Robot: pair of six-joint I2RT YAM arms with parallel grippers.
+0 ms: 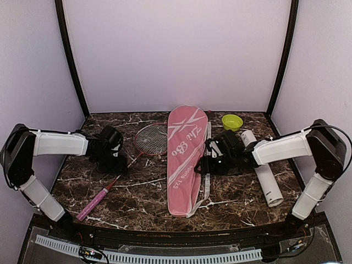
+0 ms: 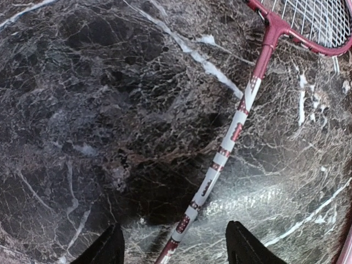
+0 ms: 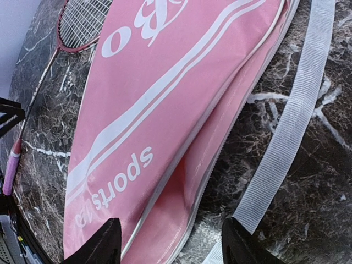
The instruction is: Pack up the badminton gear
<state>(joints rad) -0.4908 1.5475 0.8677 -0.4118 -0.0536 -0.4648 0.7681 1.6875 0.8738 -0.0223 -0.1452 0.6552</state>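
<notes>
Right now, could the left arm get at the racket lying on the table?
Probably yes. Its tool hangs open just above the racket, whose thin shaft runs between the fingers with nothing covering it. The shaft lies flat on the table, so pinching it may be fiddly.

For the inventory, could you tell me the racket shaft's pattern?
Shaft: white with dark-red bands; left wrist view shows it best.

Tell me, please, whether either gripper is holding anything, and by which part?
Nothing is held. The left gripper is open with the racket shaft between its fingers; the right gripper is open above the pink racket cover.
</notes>
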